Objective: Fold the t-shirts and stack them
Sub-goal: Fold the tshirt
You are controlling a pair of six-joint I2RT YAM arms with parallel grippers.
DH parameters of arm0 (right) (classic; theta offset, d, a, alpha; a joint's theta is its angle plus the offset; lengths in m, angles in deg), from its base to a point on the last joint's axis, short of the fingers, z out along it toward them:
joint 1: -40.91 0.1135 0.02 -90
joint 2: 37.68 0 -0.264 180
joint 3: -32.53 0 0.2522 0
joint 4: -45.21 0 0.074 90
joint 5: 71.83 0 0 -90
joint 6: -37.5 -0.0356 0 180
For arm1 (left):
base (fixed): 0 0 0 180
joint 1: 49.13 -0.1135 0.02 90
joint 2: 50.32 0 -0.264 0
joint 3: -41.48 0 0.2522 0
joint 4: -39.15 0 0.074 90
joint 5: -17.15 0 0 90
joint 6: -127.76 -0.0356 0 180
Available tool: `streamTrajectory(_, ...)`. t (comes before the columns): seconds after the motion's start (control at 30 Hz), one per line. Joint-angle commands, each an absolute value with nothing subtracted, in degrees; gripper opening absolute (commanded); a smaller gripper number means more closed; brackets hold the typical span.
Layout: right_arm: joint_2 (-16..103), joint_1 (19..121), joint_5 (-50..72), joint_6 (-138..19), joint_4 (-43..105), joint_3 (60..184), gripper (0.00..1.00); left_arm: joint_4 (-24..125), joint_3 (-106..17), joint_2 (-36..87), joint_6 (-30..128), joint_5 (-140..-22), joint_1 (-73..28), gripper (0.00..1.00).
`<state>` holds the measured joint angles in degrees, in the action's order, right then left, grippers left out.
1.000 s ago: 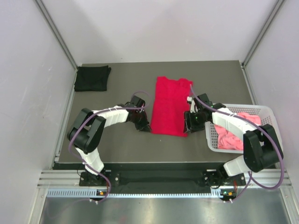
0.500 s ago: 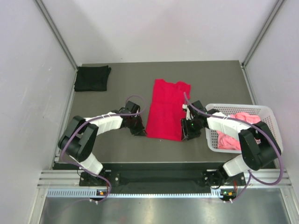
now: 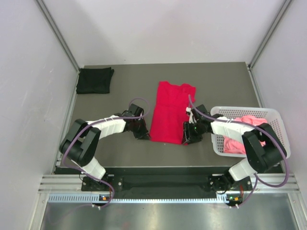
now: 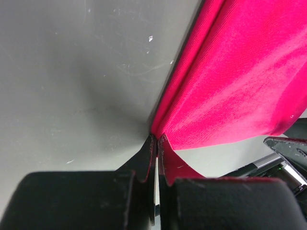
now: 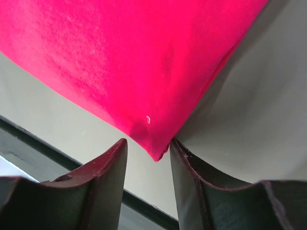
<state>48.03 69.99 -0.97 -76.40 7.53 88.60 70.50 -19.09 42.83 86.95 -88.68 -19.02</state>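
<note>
The bright red t-shirt (image 3: 170, 112) lies as a long folded strip in the middle of the grey table, collar end far. My left gripper (image 3: 145, 136) is at its near left corner, shut on the red cloth (image 4: 230, 81), with the jaws (image 4: 157, 143) pinched together on the corner. My right gripper (image 3: 187, 139) is at the near right corner. Its jaws (image 5: 147, 143) stand apart with the shirt's corner (image 5: 120, 62) lying loose between them. The black t-shirt (image 3: 95, 80) lies folded at the far left. The salmon pink t-shirt (image 3: 240, 136) is crumpled in the basket.
The white lattice basket (image 3: 276, 120) stands at the right edge, under my right arm. Grey walls close the table (image 3: 120, 100) on three sides. The dark front edge of the table shows just below the shirt corner in the right wrist view (image 5: 57, 153).
Both grippers dragged the red shirt nearer and a little left during the first half second. Since then the right gripper has shifted slightly left; the shirt lies still.
</note>
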Motion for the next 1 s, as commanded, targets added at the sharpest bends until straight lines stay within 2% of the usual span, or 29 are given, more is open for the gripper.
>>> streamTrajectory(0.0,51.34,70.62,5.68,-75.44,7.29,89.35,0.42,72.86,-17.81,41.62,85.13,-87.61,-19.08,0.0)
streamTrajectory(0.03,51.44,70.53,6.47,-75.18,6.93,89.53,0.41,72.95,-17.81,41.62,85.13,-87.61,-19.07,0.0)
streamTrajectory(0.13,51.7,70.62,6.48,-74.47,6.05,89.71,0.29,73.12,-17.63,41.53,84.96,-87.79,-19.07,0.0)
streamTrajectory(0.17,51.27,70.62,6.48,-74.3,5.79,89.45,0.22,73.13,-17.55,41.53,84.78,-87.79,-19.07,0.0)
streamTrajectory(0.23,50.47,70.79,6.65,-74.21,5.35,89.27,0.14,73.65,-17.2,41.27,84.6,-87.35,-19.07,0.0)
streamTrajectory(0.27,50.03,70.88,6.66,-74.03,5.09,89.27,0.04,73.74,-16.85,41.0,84.6,-87.26,-19.07,0.0)
streamTrajectory(0.3,48.99,71.06,6.66,-73.86,4.91,89.27,0.0,74.0,-16.49,40.39,84.69,-87.17,-19.07,0.0)
streamTrajectory(0.67,42.13,77.55,4.46,-75.52,1.75,88.66,0.0,74.7,-5.69,24.58,92.41,-86.56,-16.79,0.0)
streamTrajectory(0.97,26.42,84.59,3.32,-83.87,-1.85,83.3,0.0,75.23,-3.57,15.17,102.26,-82.17,-6.6,0.0)
